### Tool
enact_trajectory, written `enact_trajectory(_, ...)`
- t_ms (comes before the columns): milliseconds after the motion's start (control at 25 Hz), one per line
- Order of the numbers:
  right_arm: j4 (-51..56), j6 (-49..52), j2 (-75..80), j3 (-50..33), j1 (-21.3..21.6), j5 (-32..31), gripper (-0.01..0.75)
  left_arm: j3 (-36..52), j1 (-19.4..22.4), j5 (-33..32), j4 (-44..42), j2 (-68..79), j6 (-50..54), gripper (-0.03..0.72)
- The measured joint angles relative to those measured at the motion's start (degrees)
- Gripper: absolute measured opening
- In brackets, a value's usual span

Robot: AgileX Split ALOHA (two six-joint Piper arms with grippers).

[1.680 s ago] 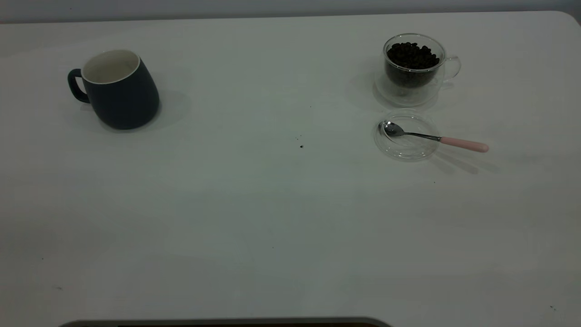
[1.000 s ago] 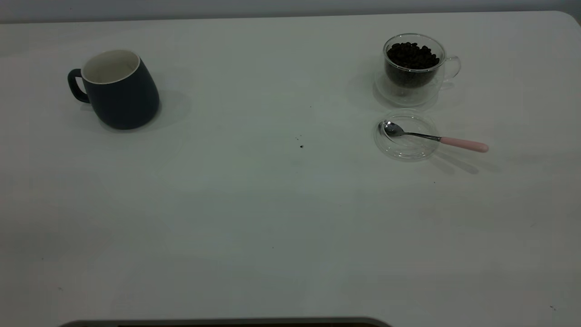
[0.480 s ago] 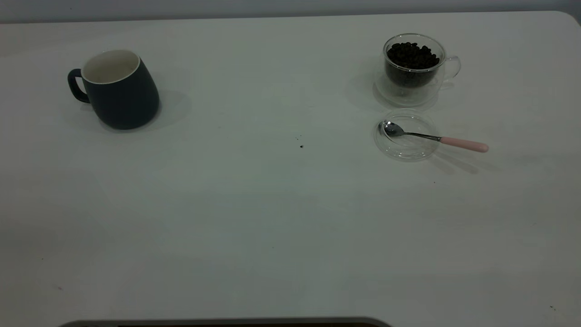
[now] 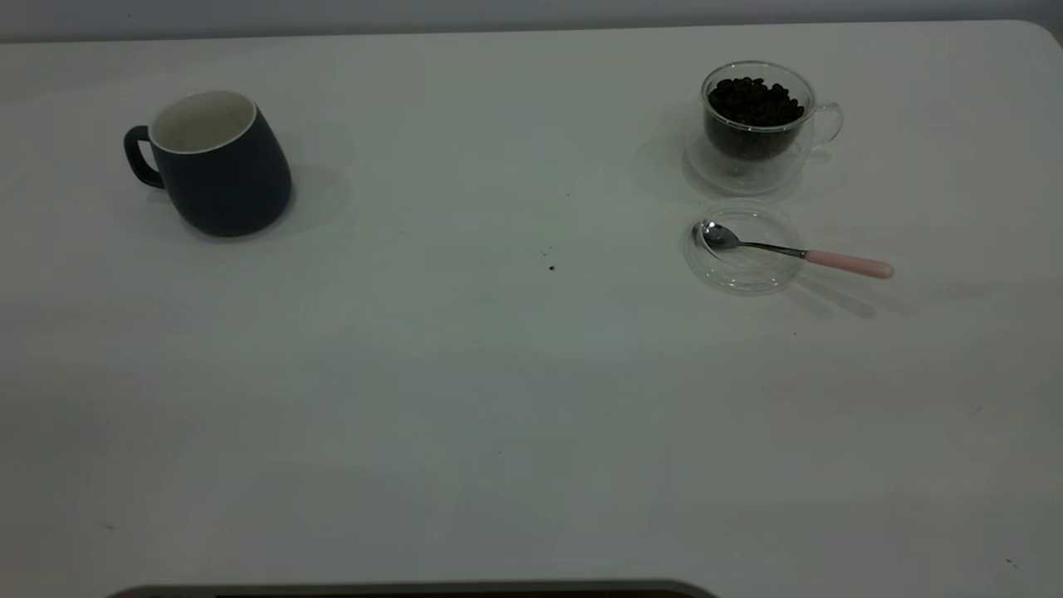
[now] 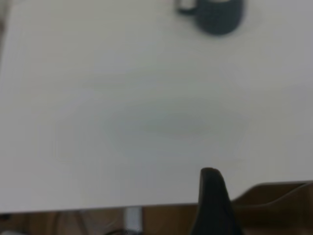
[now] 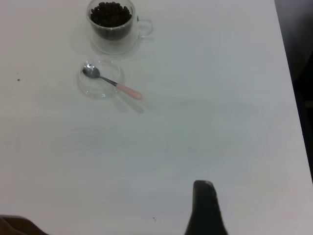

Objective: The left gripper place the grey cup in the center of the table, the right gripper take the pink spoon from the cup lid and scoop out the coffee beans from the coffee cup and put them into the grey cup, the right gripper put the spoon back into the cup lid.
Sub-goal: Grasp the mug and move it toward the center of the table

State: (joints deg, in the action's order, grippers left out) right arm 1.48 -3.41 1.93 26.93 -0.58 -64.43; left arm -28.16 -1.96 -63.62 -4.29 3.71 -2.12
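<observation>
The white table (image 4: 465, 399) runs to a grey wall along the frame's top. The grey cup (image 4: 217, 166) stands upper left, the spoon (image 4: 797, 252) rests on the lid (image 4: 742, 276) below the coffee cup (image 4: 757, 124), upper right. Each wrist view shows one dark finger (image 5: 213, 205) (image 6: 205, 209), far from these; whether either claw is wide or narrow, I cannot tell.

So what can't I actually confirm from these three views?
- Left gripper: left wrist view shows one dark finger only, the rest cut off by the edge; jaws unreadable.
- Right gripper: same in the right wrist view.
- Both arms: outside the exterior view.
- Grey cup: blurred and cut off in the left wrist view.
</observation>
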Motion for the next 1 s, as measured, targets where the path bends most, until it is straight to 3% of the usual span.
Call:
enact_trajectory(280,0.0,0.0,0.0,0.0,0.0,0.0,0.581,-9.3,0.0,11.7,-0.5,21.9,-0.1,0.565)
enact_trajectory(520,0.0,0.0,0.0,0.0,0.0,0.0,0.581,-19.5,0.0,13.3,2.3,45.2,-0.7,0.565)
enact_trajectory(1000,0.0,0.0,0.0,0.0,0.0,0.0,0.581,-38.1,0.0,18.9,6.1,84.2,-15.3,0.565)
